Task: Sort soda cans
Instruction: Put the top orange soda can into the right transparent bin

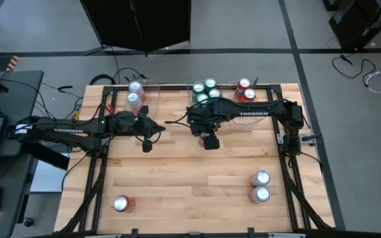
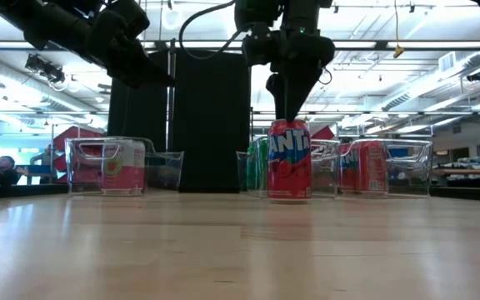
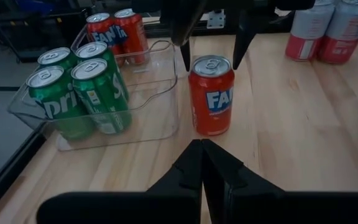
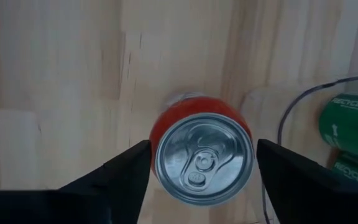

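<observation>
we see our right end effector (image 4: 201, 165) released, fingers either side of an upright red can (image 3: 211, 94) mid-bench, at 6 o'clock from the green cans' bin (image 3: 160, 93); left end effector (image 3: 202, 163) clenched, empty.

Red can (image 3: 211, 94), green cans (image 3: 79, 93), pale wood table (image 3: 291, 137).

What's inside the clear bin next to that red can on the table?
Four green cans stand upright in the bin. Their lower backs and the bin floor under them are hidden.
</observation>
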